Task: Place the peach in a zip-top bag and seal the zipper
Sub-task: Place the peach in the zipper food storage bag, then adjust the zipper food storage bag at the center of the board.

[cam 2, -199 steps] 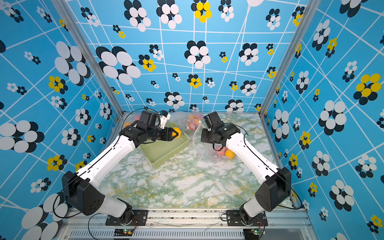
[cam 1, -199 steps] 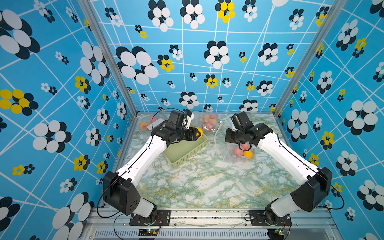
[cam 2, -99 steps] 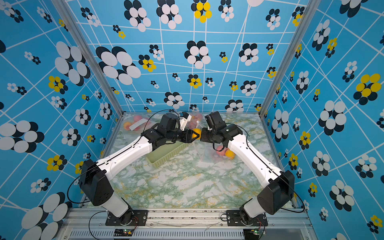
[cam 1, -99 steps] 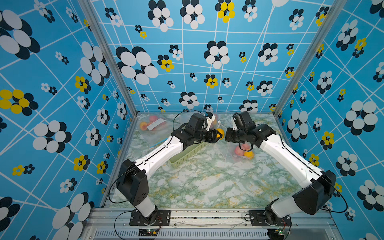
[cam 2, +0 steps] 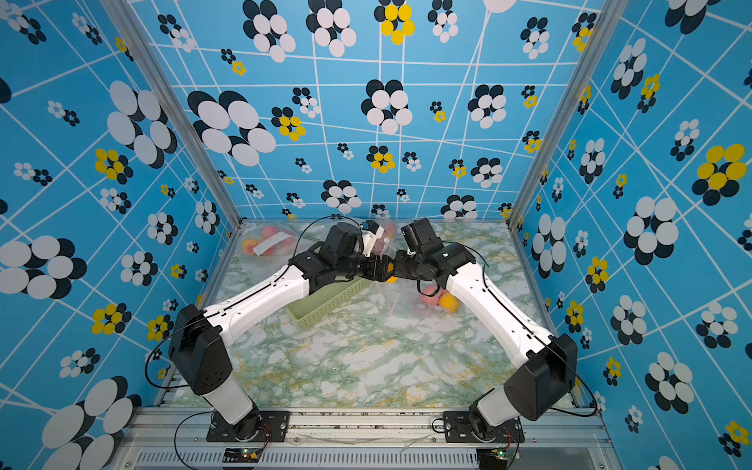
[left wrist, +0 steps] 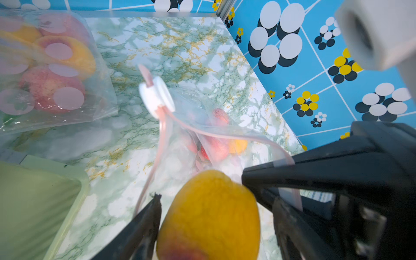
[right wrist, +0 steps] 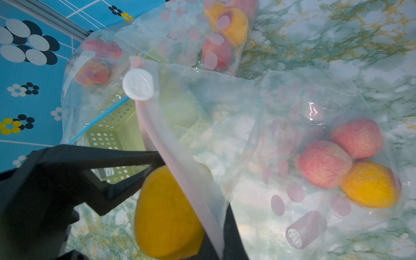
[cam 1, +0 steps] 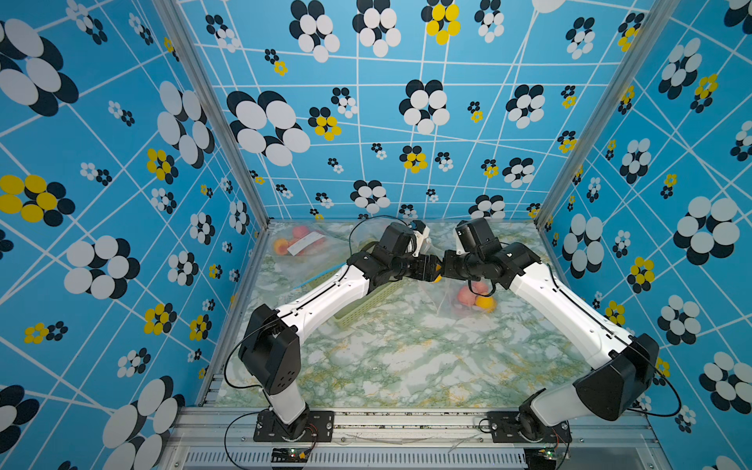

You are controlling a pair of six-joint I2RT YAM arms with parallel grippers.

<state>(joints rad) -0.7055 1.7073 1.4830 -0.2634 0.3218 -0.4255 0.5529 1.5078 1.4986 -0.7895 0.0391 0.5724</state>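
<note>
Front tabletop free; basket, filled bags, zip-top bag crowd back half

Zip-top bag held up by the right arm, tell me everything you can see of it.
The zip-top bag is clear, soft plastic with pink dots, a pink zipper strip and a white round slider at its end. Its mouth is open; the right gripper pinches one rim in shut jaws, holding it up. The bottom rests on the marble table, with three peaches inside.
</note>
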